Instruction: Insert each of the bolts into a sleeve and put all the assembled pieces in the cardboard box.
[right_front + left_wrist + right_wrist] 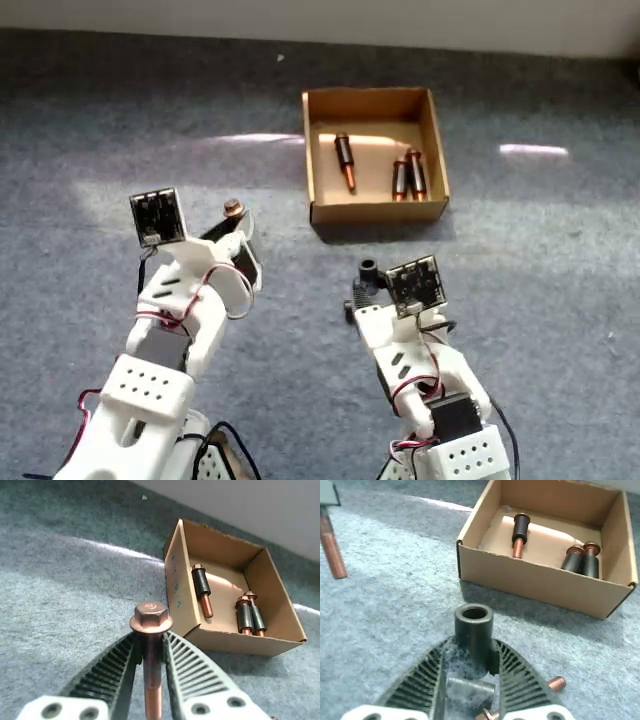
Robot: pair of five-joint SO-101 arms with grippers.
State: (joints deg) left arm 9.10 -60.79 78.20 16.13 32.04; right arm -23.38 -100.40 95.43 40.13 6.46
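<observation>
Hex bolt (pixel 233 208) is gripped head-up by left pincer (pixel 151 635) at centre-left, sleeve (pixel 369 268) gripped bore-up by right pincer (pixel 473 642) at centre, prob. for mating, w/ 3 assemblies (pixel 346 160) laid in cardboard box (pixel 378 212), upper centre.

Grey carpet under a pale wall, with patches of light.

A grey-blue carpet (pixel 80 130) with a short, flecked pile covers the whole work surface. Along the far edge runs a pale strip of wall (pixel 420 18), meeting the carpet in a straight line. Two bright patches of light lie on the far half of the carpet: a long faint streak (pixel 245 138) left of centre and a shorter, sharper bar (pixel 533 150) to the right. A tiny white speck (pixel 280 58) sits on the carpet near the wall, just left of centre.
</observation>
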